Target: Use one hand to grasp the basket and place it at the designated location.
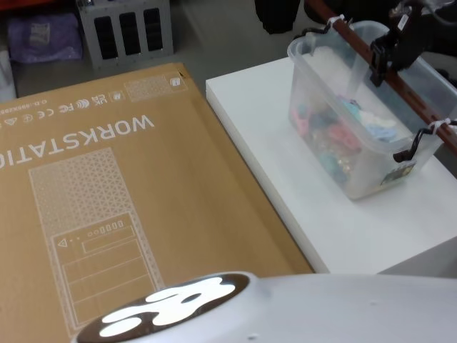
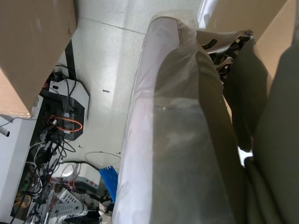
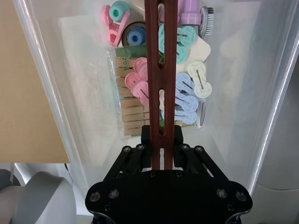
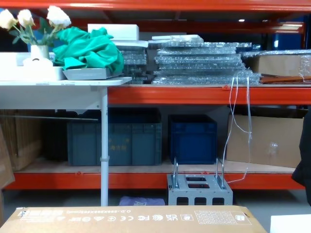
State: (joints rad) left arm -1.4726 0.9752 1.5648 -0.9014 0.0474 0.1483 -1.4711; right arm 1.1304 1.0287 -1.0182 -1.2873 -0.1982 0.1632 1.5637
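Basket [image 1: 335, 168]: pale translucent plastic, at the far right part of the white worktop [image 1: 285, 171].
Base contact: cannot tell whether the bottom rests on the worktop or hangs just above it.
Handle [image 1: 418, 103]: straight red-brown slotted bar running the length of the basket above its rim, with a white zip tie [image 1: 438, 126] at the near end and another at the far end.
Right gripper [image 1: 378, 64]: black, reaching in from the right above the basket. In the right wrist view its fingers press against both sides of the handle, clamped tight on it.
Contents: pink, teal and blue plastic clothes pegs [image 3: 182, 93] and a pack of wooden pegs [image 3: 133, 112].
Cardboard box [image 1: 107, 186]: flat, printed "WORKSTATION", just beside the worktop on the robot's left.
Grey metal box [image 4: 199, 190]: on the floor beyond, below the red shelving [image 4: 204, 94].
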